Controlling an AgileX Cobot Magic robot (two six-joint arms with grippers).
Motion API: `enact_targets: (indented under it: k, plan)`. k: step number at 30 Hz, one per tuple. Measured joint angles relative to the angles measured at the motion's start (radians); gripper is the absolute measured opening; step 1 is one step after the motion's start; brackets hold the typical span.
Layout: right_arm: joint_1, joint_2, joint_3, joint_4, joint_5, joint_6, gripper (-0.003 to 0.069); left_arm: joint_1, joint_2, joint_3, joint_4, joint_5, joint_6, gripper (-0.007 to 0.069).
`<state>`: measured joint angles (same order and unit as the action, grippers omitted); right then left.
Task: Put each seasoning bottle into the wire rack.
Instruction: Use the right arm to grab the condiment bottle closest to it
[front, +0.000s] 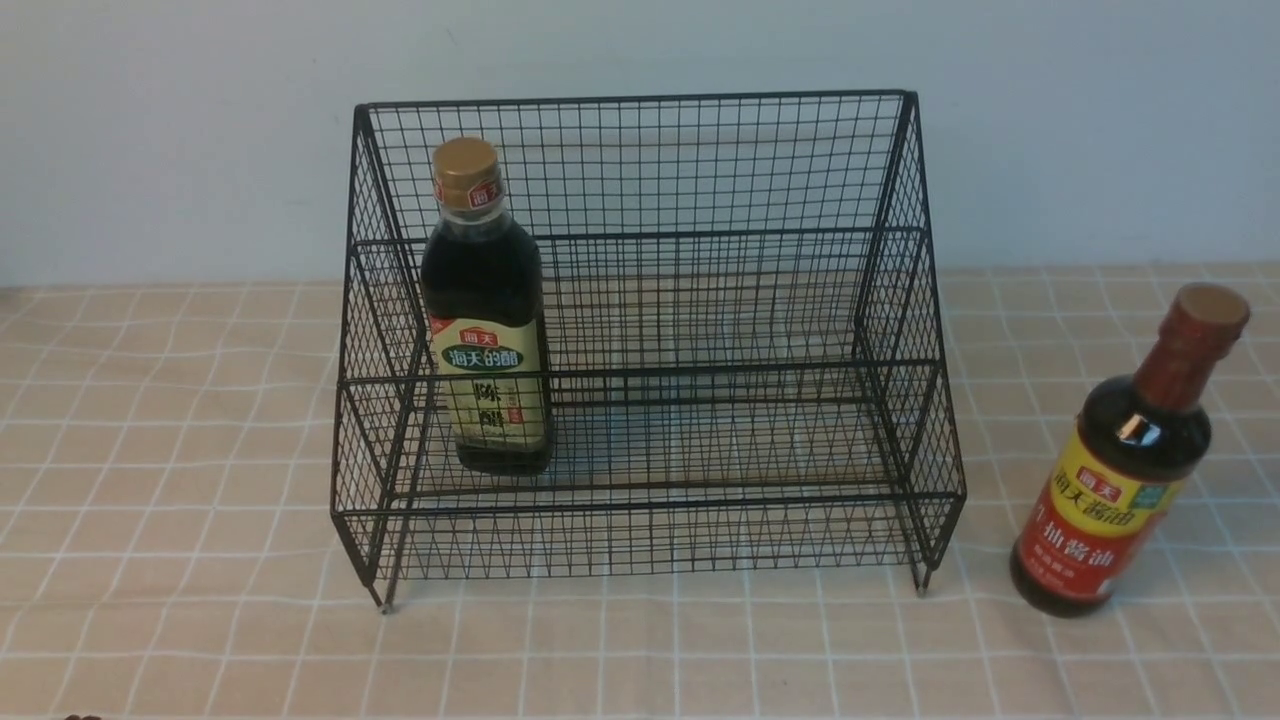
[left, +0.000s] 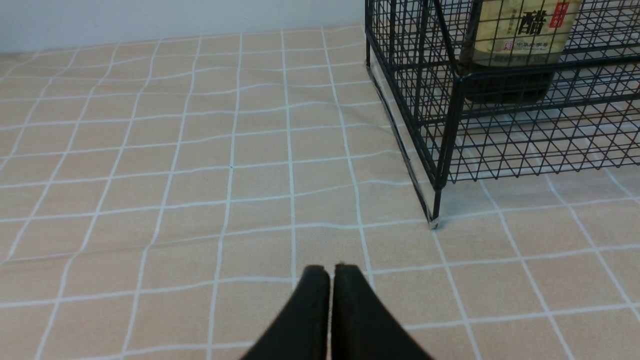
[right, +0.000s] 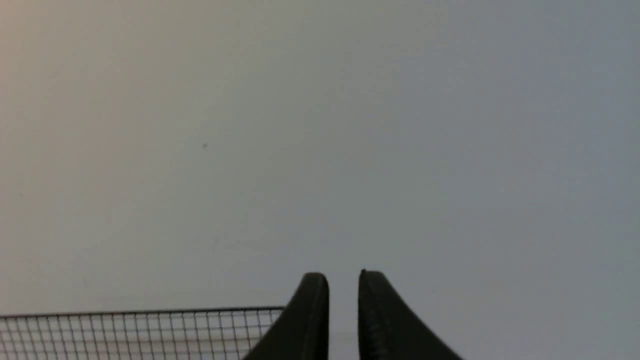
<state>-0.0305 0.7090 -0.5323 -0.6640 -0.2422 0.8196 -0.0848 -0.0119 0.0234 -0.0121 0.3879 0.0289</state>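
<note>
The black wire rack (front: 650, 512) stands mid-table against the wall. The squarish seasoning bottle with gold cap and beige-green label (front: 487, 330) stands upright inside it, on the lower tier at the left end. The round long-necked bottle with red cap and yellow-red label (front: 1125, 470) stands on the cloth to the right of the rack, apart from it. Neither gripper shows in the front view. My left gripper (left: 330, 267) is shut and empty, low over the cloth near the rack's front left foot (left: 434, 222). My right gripper (right: 344, 275) is slightly open, empty, facing the wall above the rack's top edge (right: 140, 330).
A beige checked tablecloth (front: 180, 420) covers the table. A pale wall (front: 1100, 120) rises right behind the rack. In the left wrist view the gold-capped bottle's label (left: 520, 30) shows through the mesh.
</note>
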Motion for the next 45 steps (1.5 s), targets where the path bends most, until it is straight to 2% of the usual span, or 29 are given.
enact_targets:
  k: [2,4,5,6,7,10,13,15,21,30,34,36,39,40,45]
  plan:
    - [0.000,0.108,-0.035,-0.107,-0.035,0.095,0.0227,0.000,0.000,0.000,0.000,0.000,0.000,-0.0007]
    - [0.000,0.140,-0.046,-0.138,-0.043,0.116,0.0268,0.000,0.000,0.000,0.000,0.000,0.000,-0.0007]
    - [0.000,0.193,-0.061,-0.177,-0.050,0.141,0.0347,0.000,0.000,0.000,0.000,0.000,0.000,-0.0007]
    - [0.000,0.214,-0.065,-0.185,-0.053,0.147,0.0391,0.000,0.000,0.000,0.000,0.000,0.000,-0.0007]
    - [0.000,0.223,-0.065,-0.187,-0.053,0.148,0.0400,0.000,0.000,0.000,0.000,0.000,0.000,-0.0007]
    - [0.000,0.302,-0.067,-0.210,-0.043,0.158,0.0535,0.000,0.000,0.000,0.000,0.000,0.000,-0.0007]
    - [0.000,0.348,-0.068,-0.242,-0.021,0.161,0.0596,0.000,0.000,0.000,0.000,0.000,0.000,-0.0007]
    - [0.000,0.376,-0.068,-0.280,-0.012,0.163,0.0611,0.000,0.000,0.000,0.000,0.000,0.000,-0.0007]
    - [0.000,0.403,-0.049,-0.391,-0.011,0.219,0.0618,0.000,0.000,0.000,0.000,0.000,0.000,-0.0007]
    - [0.000,0.411,0.003,-0.429,-0.010,0.264,0.0598,0.000,0.000,0.000,0.000,0.000,0.000,-0.0007]
    - [0.000,0.443,0.003,-0.431,-0.014,0.264,0.0526,0.000,0.000,0.000,0.000,0.000,0.000,-0.0007]
    - [0.000,0.457,0.003,-0.431,-0.022,0.264,0.0461,0.000,0.000,0.000,0.000,0.000,0.000,-0.0007]
    - [0.000,0.466,0.003,-0.430,-0.039,0.248,0.0300,0.000,0.000,0.000,0.000,0.000,0.000,-0.0007]
    - [-0.002,0.467,0.003,-0.426,-0.037,0.239,0.0279,0.000,0.000,0.000,0.000,0.000,0.000,-0.0007]
    - [-0.002,0.467,-0.005,-0.419,-0.041,0.214,0.0285,0.000,0.000,0.000,0.000,0.000,0.000,-0.0007]
